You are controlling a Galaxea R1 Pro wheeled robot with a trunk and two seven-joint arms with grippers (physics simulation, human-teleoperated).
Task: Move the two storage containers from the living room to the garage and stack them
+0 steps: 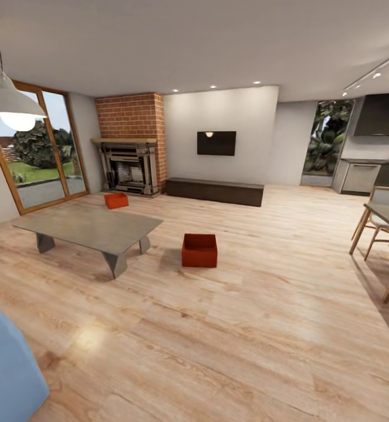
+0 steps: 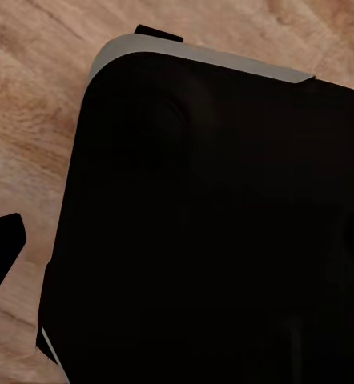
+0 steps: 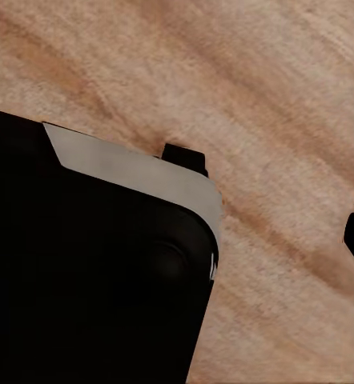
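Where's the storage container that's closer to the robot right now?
In the head view, the nearer storage container sits on the wood floor, just right of the low grey coffee table.

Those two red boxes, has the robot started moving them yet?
Nothing looks done: the nearer storage container sits on the wood floor beside the low table, and the farther storage container sits by the fireplace. Neither is being carried. Fetching both, reaching the garage and stacking remain.

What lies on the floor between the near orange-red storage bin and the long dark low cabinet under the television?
In the head view, only bare light wood-plank floor lies between the near orange-red storage bin and the long dark low cabinet.
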